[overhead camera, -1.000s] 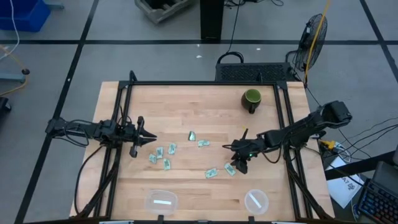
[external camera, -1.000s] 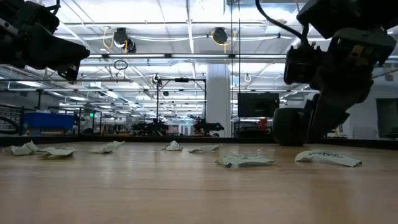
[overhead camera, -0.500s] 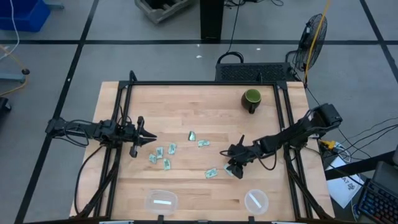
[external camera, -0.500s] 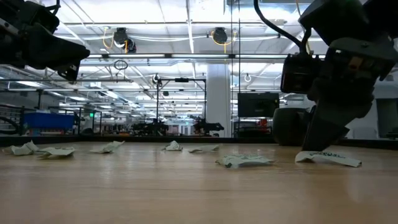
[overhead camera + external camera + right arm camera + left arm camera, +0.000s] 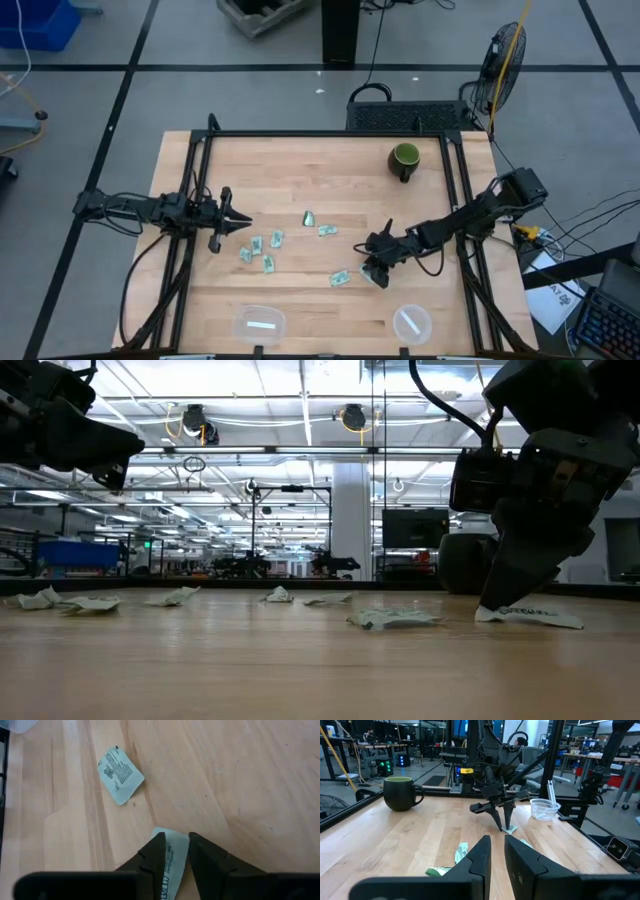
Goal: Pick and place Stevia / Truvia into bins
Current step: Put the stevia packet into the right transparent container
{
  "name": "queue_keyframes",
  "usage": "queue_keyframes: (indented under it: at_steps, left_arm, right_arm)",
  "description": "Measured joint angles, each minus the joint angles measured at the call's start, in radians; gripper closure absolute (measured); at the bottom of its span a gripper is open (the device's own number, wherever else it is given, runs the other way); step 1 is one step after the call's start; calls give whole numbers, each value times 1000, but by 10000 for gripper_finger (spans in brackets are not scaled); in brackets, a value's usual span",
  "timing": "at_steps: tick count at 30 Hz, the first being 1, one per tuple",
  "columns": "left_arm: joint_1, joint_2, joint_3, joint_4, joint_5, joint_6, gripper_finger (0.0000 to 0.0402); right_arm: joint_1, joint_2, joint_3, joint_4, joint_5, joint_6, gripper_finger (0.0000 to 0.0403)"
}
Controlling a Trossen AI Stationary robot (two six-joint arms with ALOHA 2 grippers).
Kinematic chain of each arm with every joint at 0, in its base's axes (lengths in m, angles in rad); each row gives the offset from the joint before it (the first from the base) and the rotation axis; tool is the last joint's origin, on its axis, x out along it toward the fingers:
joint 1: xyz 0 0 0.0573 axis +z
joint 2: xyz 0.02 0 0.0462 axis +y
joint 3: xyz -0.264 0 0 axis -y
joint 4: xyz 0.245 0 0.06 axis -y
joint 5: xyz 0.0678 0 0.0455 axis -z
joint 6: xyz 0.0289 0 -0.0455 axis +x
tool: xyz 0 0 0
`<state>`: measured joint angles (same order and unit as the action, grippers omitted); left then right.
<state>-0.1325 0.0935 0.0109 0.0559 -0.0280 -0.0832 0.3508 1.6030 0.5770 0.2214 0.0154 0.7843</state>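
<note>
Several pale green and white Stevia sachets (image 5: 268, 250) lie scattered across the middle of the wooden table. My right gripper (image 5: 375, 271) is down on the rightmost sachet (image 5: 175, 845), its fingers drawn close and pinching the sachet's edge against the wood. A second sachet (image 5: 120, 781) lies flat just beyond it. The left wrist view shows the right gripper (image 5: 504, 827) tip-down on that sachet (image 5: 510, 828). My left gripper (image 5: 243, 222) waits at the table's left side, fingers close together and empty. The two clear bins, rounded-rectangular (image 5: 240, 318) and round (image 5: 398, 315), stand at the front edge.
A dark green mug (image 5: 404, 158) stands at the back right. Black frame rails (image 5: 196, 190) run along both sides of the table. Each bin holds something pale. The round bin (image 5: 544, 809) sits close to the right arm.
The right gripper dropped onto the rightmost sachet and its fingers closed in on it. The left arm has not moved.
</note>
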Motion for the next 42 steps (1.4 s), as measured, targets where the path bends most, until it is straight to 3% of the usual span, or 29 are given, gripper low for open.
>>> queue_keyframes:
  at_steps: [7, 19, 28, 35, 42]
  left_arm:
    - [0, 0, 0, 0, 0, 0, 344]
    - [0, 0, 0, 0, 0, 0, 344]
    - [0, 0, 0, 0, 0, 0, 344]
    - [0, 0, 0, 0, 0, 0, 344]
    - [0, 0, 0, 0, 0, 0, 344]
  right_arm:
    - [-1, 3, -3, 40, -10, -21, 397]
    - [-3, -31, -5, 97, -31, -48, 402]
    - [8, -260, -4, 80, -47, -120, 402]
    - [79, -462, -4, 7, -42, -142, 403]
    - [228, -549, -4, -20, 102, -158, 403]
